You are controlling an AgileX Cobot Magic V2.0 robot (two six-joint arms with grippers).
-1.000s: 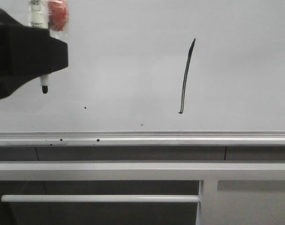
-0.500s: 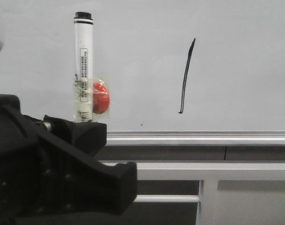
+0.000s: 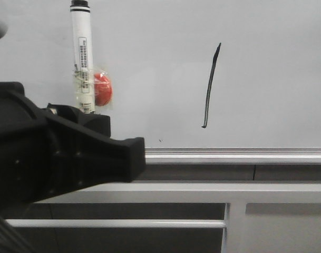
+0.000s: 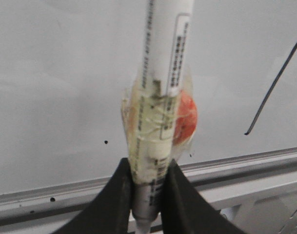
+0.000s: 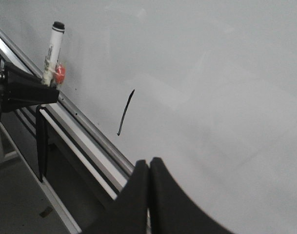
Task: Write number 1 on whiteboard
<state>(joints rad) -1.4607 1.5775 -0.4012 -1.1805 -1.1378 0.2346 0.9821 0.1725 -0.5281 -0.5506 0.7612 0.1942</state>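
clamping marker (image 4: 160, 122) near its lower end, left gripper (image 4: 147, 195) jaws pinched tight on barrel; marker held upright, capped black end up, red blob taped at side. barcode-like label seen on barrel, print unreadable. right gripper (image 5: 148, 192) fingers pressed together, nothing held. number 1 (image 3: 210, 87) drawn near-vertical, slightly slanted, on whiteboard (image 3: 276, 63) above silver rail.

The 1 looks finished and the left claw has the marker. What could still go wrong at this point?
The left claw grips the marker only at its low end, so the marker could tip or slip. The marker stands close to the whiteboard, so it might brush the board and add a stray mark near the number 1.
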